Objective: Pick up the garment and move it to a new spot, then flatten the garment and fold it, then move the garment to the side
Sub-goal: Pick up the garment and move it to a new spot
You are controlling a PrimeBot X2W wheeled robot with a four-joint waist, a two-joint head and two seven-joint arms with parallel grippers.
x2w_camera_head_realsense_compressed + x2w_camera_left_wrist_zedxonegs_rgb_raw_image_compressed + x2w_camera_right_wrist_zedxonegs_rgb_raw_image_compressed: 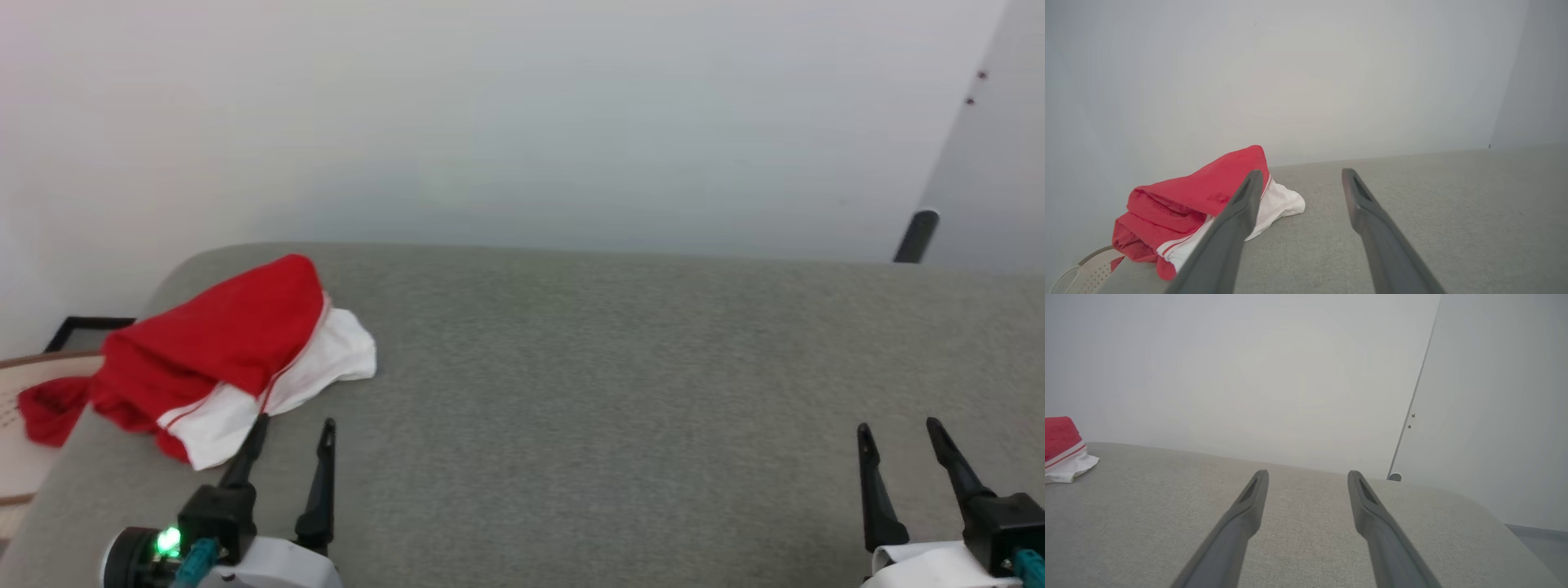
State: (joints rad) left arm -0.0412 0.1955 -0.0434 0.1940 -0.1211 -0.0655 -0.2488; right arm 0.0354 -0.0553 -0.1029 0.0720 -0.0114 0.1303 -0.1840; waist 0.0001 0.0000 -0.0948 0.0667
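The garment [220,351] lies bunched at the left rear corner of the grey cushion [612,392], with a red fold spilling over the left edge. The left gripper [294,420] sits just beside its white part, 2 fingers spread and empty. The right gripper [896,425], also spread and empty, is near the right edge, with bare cushion between them.
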